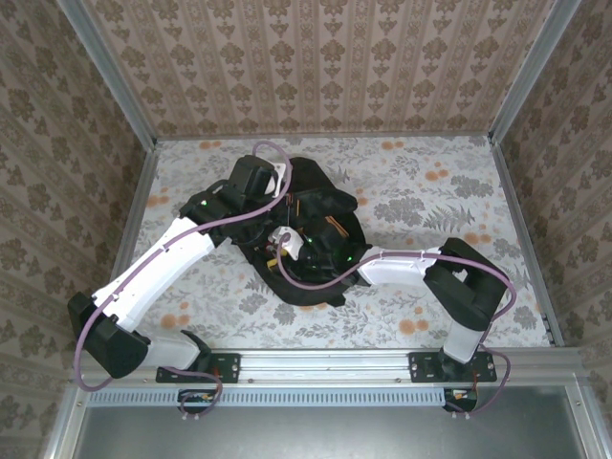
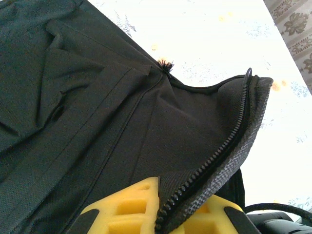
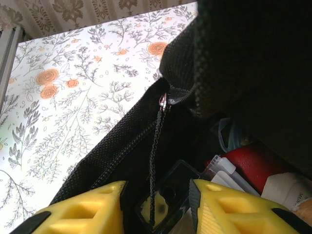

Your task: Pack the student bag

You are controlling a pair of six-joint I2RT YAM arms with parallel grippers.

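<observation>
Top view: student bag (image 1: 330, 191) lies mid-table on the floral tabletop (image 1: 430, 191), black, main opening facing up. Left arm (image 1: 163, 268) reaches in from the near-left to the bag's far side. Right arm (image 1: 402, 266) comes from the near-right to the opening. Fingertips are too small to read here.

Left wrist: left gripper (image 2: 168, 209) is pressed together on the bag's zippered rim (image 2: 229, 141), with yellow fingers (image 2: 129, 207) on either side of the zipper teeth and the flap held up. Black fabric panel spreads to the left, pale tabletop behind.

Right wrist: right gripper (image 3: 156, 204) is spread, its yellow fingers apart over the bag's open mouth. Zipper slider (image 3: 164, 101) sits at the end of the opening, with a black cord (image 3: 155, 161) hanging from it down between the fingers. Inside are a clear plastic case (image 3: 170, 190), a red item (image 3: 248, 163) and a white object (image 3: 287, 187), possibly packaging, blurred. The finger on the image's left is just beside the bag's rim; contact can't be told.
</observation>
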